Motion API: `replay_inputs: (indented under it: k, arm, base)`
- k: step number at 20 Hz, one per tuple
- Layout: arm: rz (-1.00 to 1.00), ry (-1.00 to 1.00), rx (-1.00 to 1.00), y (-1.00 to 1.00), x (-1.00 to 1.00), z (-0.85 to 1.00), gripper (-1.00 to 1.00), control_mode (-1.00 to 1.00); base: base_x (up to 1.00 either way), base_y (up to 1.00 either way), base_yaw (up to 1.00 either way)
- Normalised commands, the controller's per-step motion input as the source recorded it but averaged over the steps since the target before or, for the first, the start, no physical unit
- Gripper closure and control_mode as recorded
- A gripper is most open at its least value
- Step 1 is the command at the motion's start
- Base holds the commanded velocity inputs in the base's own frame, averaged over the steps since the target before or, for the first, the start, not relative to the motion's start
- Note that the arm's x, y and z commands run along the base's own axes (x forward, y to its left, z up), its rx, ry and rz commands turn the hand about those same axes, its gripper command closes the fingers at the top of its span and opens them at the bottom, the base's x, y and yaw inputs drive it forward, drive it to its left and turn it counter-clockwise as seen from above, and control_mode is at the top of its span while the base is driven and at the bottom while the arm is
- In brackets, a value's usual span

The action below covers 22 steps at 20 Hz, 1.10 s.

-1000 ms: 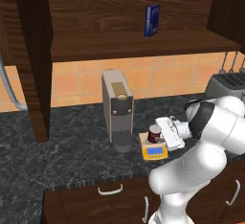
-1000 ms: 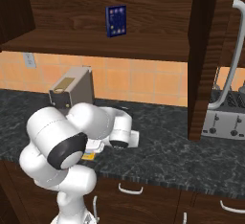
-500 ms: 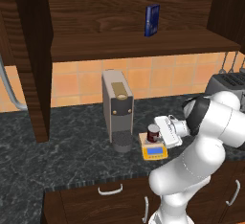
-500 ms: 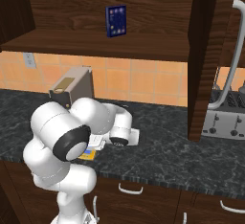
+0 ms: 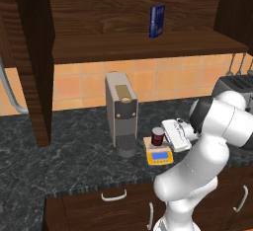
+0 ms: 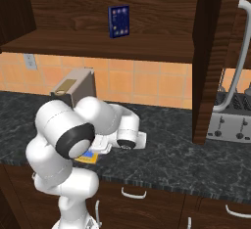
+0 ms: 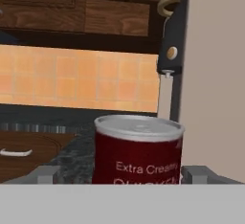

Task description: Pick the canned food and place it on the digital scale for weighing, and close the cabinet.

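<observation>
A: Looking from biggest to smallest: the cabinet (image 5: 123, 32) stands open above the tabletop (image 5: 74, 156), its doors swung wide.

B: And the canned food (image 5: 158, 136)?

A: Upright on the digital scale (image 5: 159, 154), just beside the coffee machine (image 5: 121, 111).

B: The claw (image 7: 125, 174)?

A: Released; its fingertips (image 7: 47, 174) stand apart either side of the can, not pinching it.

B: So placing looks done. Next, I'd judge, back away without tipping the can, then reach up and shut the doors.

The digital scale (image 6: 87, 156) is largely hidden by the arm only in the right base view; the canned food (image 7: 138, 149) is cut off below.
</observation>
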Motion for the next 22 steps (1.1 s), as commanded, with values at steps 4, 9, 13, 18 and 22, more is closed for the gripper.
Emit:
replay_inputs:
  k: [4,9,13,18,22]
  arm:
    - [-0.05,-0.01,0.0,-0.39,-0.09,0.01,-1.0,-1.0]
    - [-0.15,-0.12,0.01,-0.28,-0.11,0.06,-1.0,-1.0]
    - [-0.12,-0.13,0.03,-0.34,-0.11,0.09,-1.0,-1.0]
    - [-0.11,-0.48,0.22,-0.37,-0.67,0.72,-1.0,-1.0]
    - [-0.06,-0.51,0.31,-0.79,-0.36,1.0,-1.0,-1.0]
  base:
    - [0.0,0.0,0.0]
    - [0.0,0.0,0.0]
    - [0.0,0.0,0.0]
    - [0.0,0.0,0.0]
    - [0.0,0.0,0.0]
